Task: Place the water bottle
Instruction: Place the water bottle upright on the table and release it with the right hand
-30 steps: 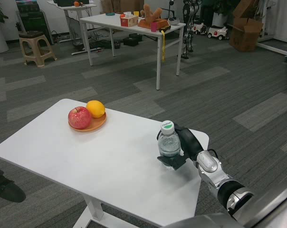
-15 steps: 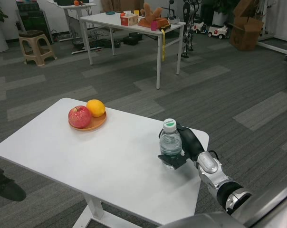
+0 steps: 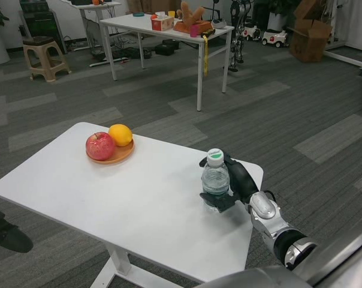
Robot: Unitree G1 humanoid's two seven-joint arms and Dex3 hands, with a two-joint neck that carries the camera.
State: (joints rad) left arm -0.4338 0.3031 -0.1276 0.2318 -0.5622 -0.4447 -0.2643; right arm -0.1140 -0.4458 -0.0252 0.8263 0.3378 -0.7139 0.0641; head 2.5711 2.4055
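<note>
**Water bottle gripped at right table edge**

Right hand: wrapped around water bottle, fingers closed on its sides. Bottle upright near right edge of white table, base at or on the surface; contact not discernible. Left hand: partly in view at the left edge. Farther left on table: wooden plate carrying red apple and orange, touching. Beyond: second white table, stool.

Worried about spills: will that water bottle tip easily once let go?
Possibly: the water bottle is tall and narrow, near the table's right edge. It looks filled, so probably bottom-steady. The right hand grips smooth plastic, likely slippery.
</note>
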